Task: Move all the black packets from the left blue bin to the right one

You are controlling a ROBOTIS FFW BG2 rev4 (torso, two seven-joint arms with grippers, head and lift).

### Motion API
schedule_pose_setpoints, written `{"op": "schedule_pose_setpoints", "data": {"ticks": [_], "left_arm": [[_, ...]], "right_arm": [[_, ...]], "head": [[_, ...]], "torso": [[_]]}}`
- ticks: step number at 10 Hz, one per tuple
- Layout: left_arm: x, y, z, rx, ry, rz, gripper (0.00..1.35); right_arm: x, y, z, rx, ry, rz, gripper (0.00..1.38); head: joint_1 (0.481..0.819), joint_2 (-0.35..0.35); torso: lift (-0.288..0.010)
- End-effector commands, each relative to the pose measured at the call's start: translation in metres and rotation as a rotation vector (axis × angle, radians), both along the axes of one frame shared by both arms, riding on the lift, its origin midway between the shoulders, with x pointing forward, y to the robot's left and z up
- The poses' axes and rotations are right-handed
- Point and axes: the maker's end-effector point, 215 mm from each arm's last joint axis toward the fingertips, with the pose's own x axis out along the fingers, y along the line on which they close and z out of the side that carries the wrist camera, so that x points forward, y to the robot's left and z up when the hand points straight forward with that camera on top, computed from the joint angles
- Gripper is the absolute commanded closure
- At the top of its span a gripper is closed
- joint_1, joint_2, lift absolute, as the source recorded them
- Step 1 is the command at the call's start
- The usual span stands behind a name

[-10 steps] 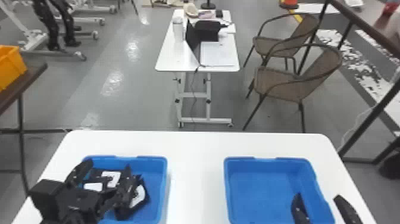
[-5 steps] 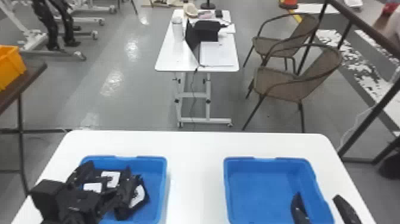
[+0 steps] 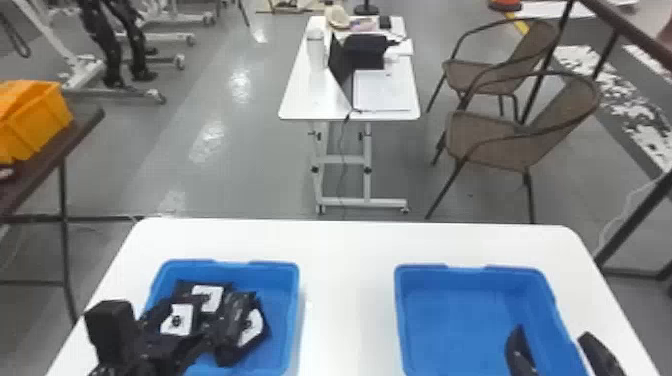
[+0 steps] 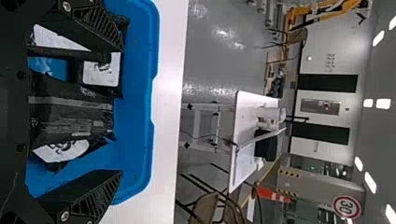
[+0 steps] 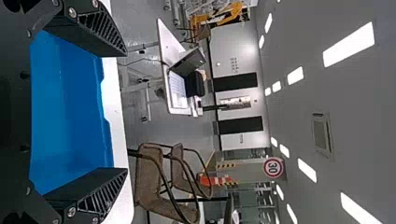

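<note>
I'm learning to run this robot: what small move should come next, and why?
Probably close the left gripper gently: its fingers stand open, and the left wrist view shows a black packet between them in the left bin.

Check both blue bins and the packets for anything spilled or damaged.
Nothing stands out: the black packets lie jumbled inside the left blue bin, and the right one sits flat on the table.

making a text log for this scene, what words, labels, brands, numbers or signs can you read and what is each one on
"30": on the round red-rimmed sign in the room behind.
Print on a black packet in the left blue bin: too small to read.
Marks on the packets' white labels: unreadable.
Marks on the pale back wall: too small to read.
</note>
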Motion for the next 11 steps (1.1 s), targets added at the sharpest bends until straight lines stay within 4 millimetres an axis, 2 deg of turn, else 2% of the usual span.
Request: {"op": "schedule_pose_setpoints", "data": {"ticks": [1, 2, 4, 6, 8, 11], "left_arm": [[0.013, 0.001, -0.021, -0.02, 0.069, -0.026, 0.1], [0.016, 0.001, -0.034, -0.041, 0.142, -0.041, 0.1], [0.028, 0.004, -0.043, -0.02, 0.192, -0.045, 0.1], [0.026, -0.004, -0.074, -0.078, 0.274, -0.093, 0.1], [0.024, -0.004, -0.093, -0.066, 0.337, -0.109, 0.1], [0.043, -0.012, -0.107, -0.07, 0.336, -0.154, 0.15]], "right_arm": [[0.001, 0.001, -0.001, 0.01, 0.0, -0.002, 0.14], [0.004, 0.002, 0.001, 0.013, -0.003, 0.0, 0.14], [0.006, 0.007, -0.003, 0.032, 0.002, 0.003, 0.14], [0.008, 0.008, -0.003, 0.039, 0.003, 0.003, 0.14], [0.008, 0.009, -0.004, 0.056, 0.005, 0.001, 0.14], [0.01, 0.013, -0.007, 0.076, 0.012, 0.003, 0.14]], "head": [[0.695, 0.065], [0.695, 0.066], [0.695, 0.068], [0.695, 0.071], [0.695, 0.067], [0.695, 0.068]], "torso": [[0.0], [0.0], [0.0], [0.0], [0.0], [0.0]]}}
